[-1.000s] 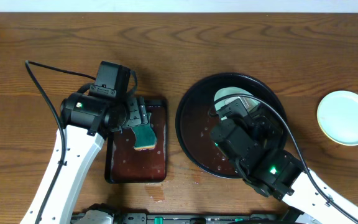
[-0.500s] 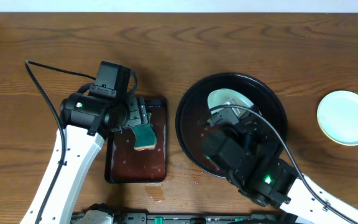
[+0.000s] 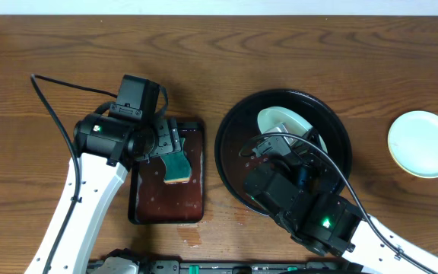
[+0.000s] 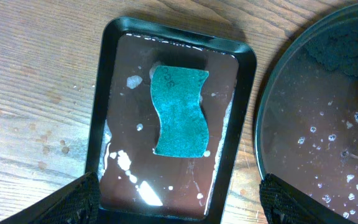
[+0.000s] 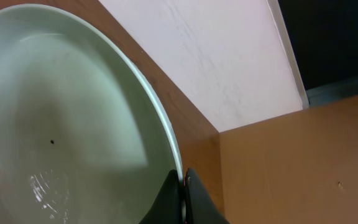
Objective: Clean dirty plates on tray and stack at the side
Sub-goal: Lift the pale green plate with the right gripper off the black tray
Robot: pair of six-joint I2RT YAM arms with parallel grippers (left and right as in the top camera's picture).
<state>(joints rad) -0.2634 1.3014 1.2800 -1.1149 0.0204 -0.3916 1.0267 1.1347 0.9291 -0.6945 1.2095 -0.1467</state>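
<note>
I've got the wooden table (image 3: 341, 53) filling my overhead view, brown with strong grain. On its right half sits the black tray (image 3: 230, 122), round with a raised rim, glossy and beaded with water drops. My right arm covers its near side. Left of it lies the rectangular tray (image 3: 166, 205), reddish-brown with a dark rim, a film of water and foam flecks across it.

Now the plate (image 3: 280, 120): pale mint, round, shallow and smooth, over the far part of the black tray, its near edge lost under my arm. The right wrist camera shows its hollow bare but for one tiny dark speck and some faint marks. A second plate (image 3: 424, 143), the same pale mint, rests on the table at far right, well apart from the black tray.

The sponge (image 4: 180, 112), teal, rough and wavy-sided, lies flat in the rectangular tray. The right claw (image 5: 182, 186) is pinched closed on the plate's rim. The left claw (image 4: 178, 186) hangs above the sponge, spread wide and gripping nothing.
</note>
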